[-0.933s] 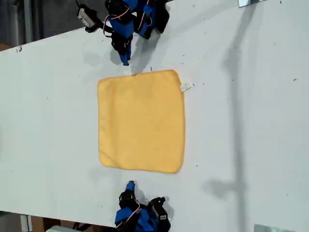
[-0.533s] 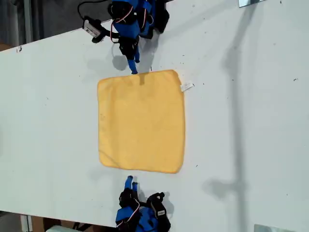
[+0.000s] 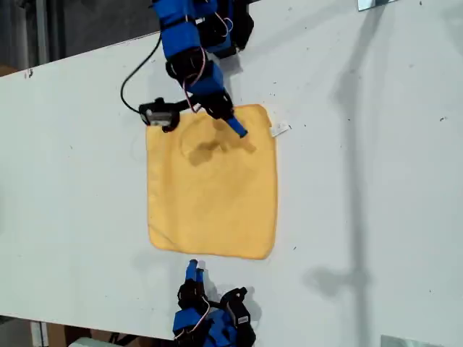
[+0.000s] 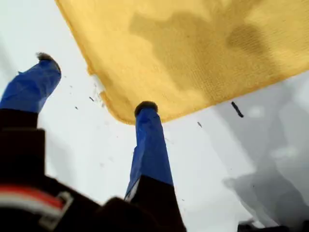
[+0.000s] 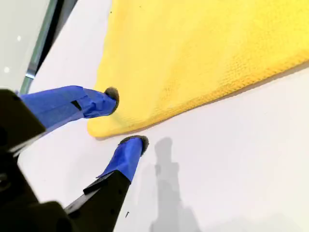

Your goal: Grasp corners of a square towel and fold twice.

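Observation:
The yellow-orange towel (image 3: 213, 188) lies flat and square on the white table (image 3: 376, 181). Its small white tag (image 3: 279, 130) sticks out at the edge toward the exterior view's right, near the top corner (image 3: 262, 110). My first gripper (image 3: 237, 130) reaches from the exterior view's top and hovers over the towel close to that corner. It (image 4: 94, 84) is open wide, with one fingertip (image 4: 146, 108) at the rounded corner (image 4: 120, 113). My second gripper (image 3: 194, 268) sits just off the towel's bottom edge in the exterior view. It (image 5: 123, 118) is open, with a towel corner (image 5: 99, 126) near its fingertips.
A black camera module on a cable (image 3: 159, 113) hangs from the first arm at the towel's top left corner in the exterior view. The table's edge (image 3: 72, 54) runs along that view's top left, with dark floor beyond. Metal pieces (image 3: 376, 3) sit at its top right.
The first arm has swung out from the table's far edge over the towel, toward the tag corner. The second gripper has crept a little closer to the towel's near edge.

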